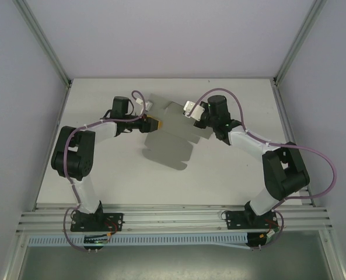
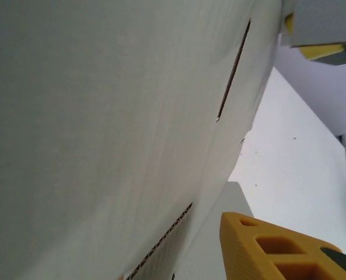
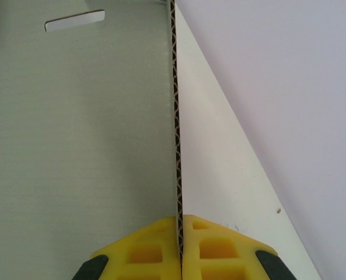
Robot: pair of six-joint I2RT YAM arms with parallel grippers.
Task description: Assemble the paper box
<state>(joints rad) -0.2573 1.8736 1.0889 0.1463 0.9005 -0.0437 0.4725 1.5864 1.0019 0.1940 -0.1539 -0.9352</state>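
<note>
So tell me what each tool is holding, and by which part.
The right tool clamps the paper box by its cut edge, pinched between both fingers. The left tool sits at the opposite edge; it is not gripping.

The bench [image 1: 219,175] is a plain white matte slab across the middle of the overhead view, walled in grey on three sides. Along its lower edge run aluminium rails [image 1: 173,219], where the two arm bases [image 1: 97,221] (black, bolted down) sit at lower left and lower right. Near the centre is the grey paper box [image 1: 173,119]. In the right wrist view, a dark speck [image 3: 279,210] marks the bench at lower right.
</note>
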